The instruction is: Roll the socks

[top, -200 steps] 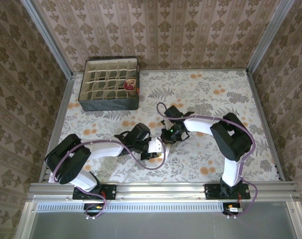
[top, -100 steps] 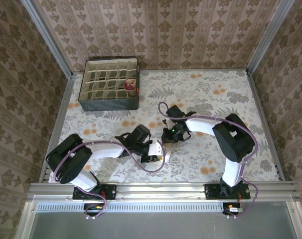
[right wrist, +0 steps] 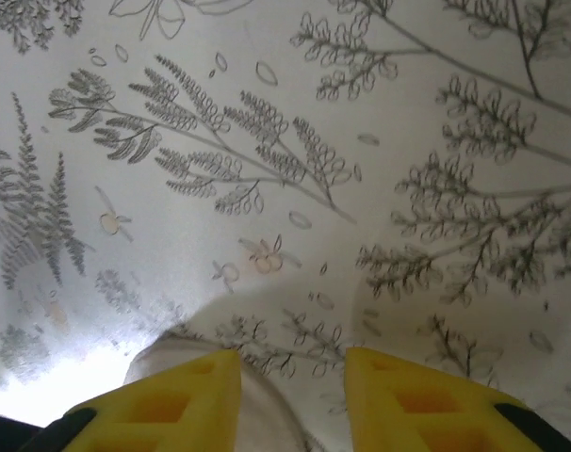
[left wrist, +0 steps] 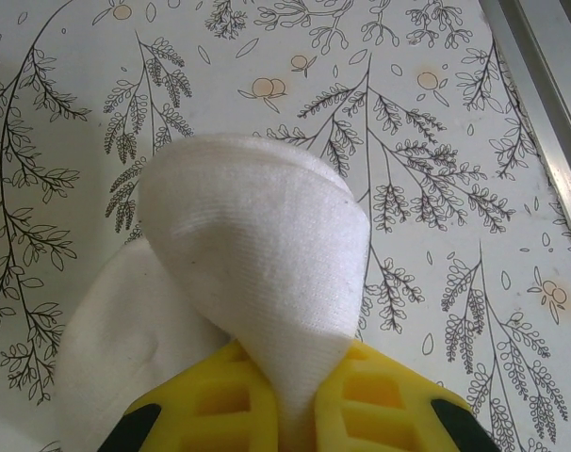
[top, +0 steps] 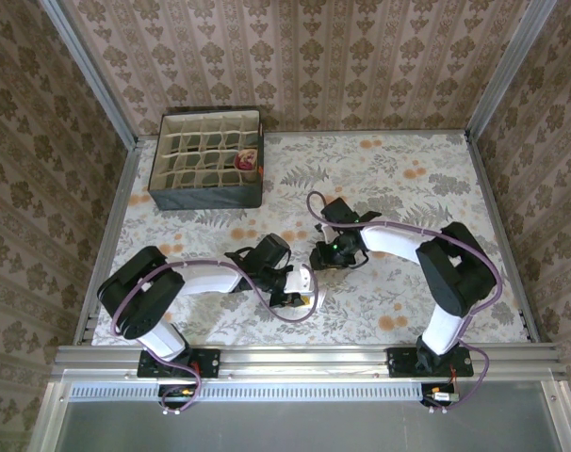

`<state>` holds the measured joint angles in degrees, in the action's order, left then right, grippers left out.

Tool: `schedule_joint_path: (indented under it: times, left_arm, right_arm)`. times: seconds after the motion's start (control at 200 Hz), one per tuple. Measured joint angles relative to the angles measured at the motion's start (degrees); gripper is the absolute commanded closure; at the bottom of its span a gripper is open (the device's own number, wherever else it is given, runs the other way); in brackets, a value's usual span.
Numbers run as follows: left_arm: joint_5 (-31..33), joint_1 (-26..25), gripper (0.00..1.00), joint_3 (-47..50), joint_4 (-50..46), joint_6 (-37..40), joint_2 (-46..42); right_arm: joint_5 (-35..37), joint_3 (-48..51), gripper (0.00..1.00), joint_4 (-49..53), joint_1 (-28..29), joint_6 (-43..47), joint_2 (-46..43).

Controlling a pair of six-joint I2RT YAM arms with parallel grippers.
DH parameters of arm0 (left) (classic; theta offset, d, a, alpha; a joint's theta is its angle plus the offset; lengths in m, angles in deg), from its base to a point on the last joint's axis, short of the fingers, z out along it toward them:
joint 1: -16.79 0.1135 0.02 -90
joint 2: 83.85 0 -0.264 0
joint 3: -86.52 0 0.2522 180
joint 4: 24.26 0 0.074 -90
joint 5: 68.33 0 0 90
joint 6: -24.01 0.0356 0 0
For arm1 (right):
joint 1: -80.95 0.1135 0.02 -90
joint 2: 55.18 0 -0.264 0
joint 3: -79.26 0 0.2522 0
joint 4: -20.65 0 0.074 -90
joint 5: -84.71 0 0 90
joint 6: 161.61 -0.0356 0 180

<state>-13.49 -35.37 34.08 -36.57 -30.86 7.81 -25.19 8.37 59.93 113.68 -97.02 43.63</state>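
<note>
A: State of the left gripper [left wrist: 295,407]?
B: Clamped on the cream sock [left wrist: 257,235], which is folded over and rests on the table [left wrist: 436,141].
A: And the right gripper [right wrist: 293,377]?
B: Jaws are parted, nothing is held; table and part of the cream sock are seen between them.
A: Other sock?
B: The tan-maroon sock [top: 248,162] is tucked in a box [top: 187,193] compartment, right-hand column.
</note>
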Motion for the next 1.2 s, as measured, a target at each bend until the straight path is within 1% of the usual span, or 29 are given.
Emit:
schedule_joint_path:
  times: [0.125, 0.22, 0.275, 0.315, 0.365, 0.415, 0.42, 0.425, 0.505, 0.605, 0.795, 1.2]
  left_arm:
    - [0.2, -0.2, 1.0, 0.0, 0.0, 0.3, 0.0]
    - [0.4, -0.5, 1.0, 0.0, 0.0, 0.9, 0.0]
    - [0.5, -0.7, 1.0, -0.2, -0.3, 1.2, 0.0]
    - [0.5, -0.9, 1.0, -0.4, -0.9, 1.6, 0.0]
    - [0.6, -1.2, 1.0, -0.6, -1.3, 1.9, 0.0]
    - [0.8, -1.3, 1.0, -0.9, -1.9, 2.2, 0.0]
    - [0.9, -1.3, 1.0, -0.9, -1.9, 2.1, 0.0]
    - [0.9, -1.4, 1.0, -0.9, -1.9, 2.2, 0.0]
    - [1.1, -1.4, 1.0, -1.1, -2.4, 2.2, 0.0]
    - [1.1, -1.4, 1.0, -1.2, -2.6, 2.2, 0.0]
    - [1.0, -1.5, 1.0, -1.6, -3.9, 2.2, 0.0]
    - [0.4, -1.5, 1.0, -2.2, -6.3, 1.9, -0.4]
  right_arm:
    - [0.0, 0.3, 0.54, 0.9, 2.1, 0.4, -1.2]
    - [-0.1, 0.6, 0.54, 1.9, 3.8, 0.9, -1.0]
    - [-0.1, 0.6, 0.56, 2.2, 4.5, 1.3, -0.3]
    - [-0.2, 0.5, 0.6, 2.2, 5.0, 1.5, 0.8]
    - [0.1, -0.1, 0.68, 3.2, 5.3, 1.8, 2.1]
    - [0.2, -1.2, 0.8, 4.5, 5.1, 2.6, 2.9]
    - [0.2, -1.4, 0.84, 4.8, 5.1, 2.3, 3.0]
    - [0.2, -1.5, 0.85, 4.9, 5.1, 2.2, 3.0]
    - [0.4, -3.3, 1.0, 6.4, 5.7, 3.4, 4.6]
    - [0.3, -4.5, 1.0, 6.8, 6.4, 3.8, 5.4]
    - [2.3, -4.9, 1.0, 7.5, 6.5, 4.2, 5.4]
    - [2.8, -4.9, 1.0, 7.5, 4.4, 4.3, 5.4]
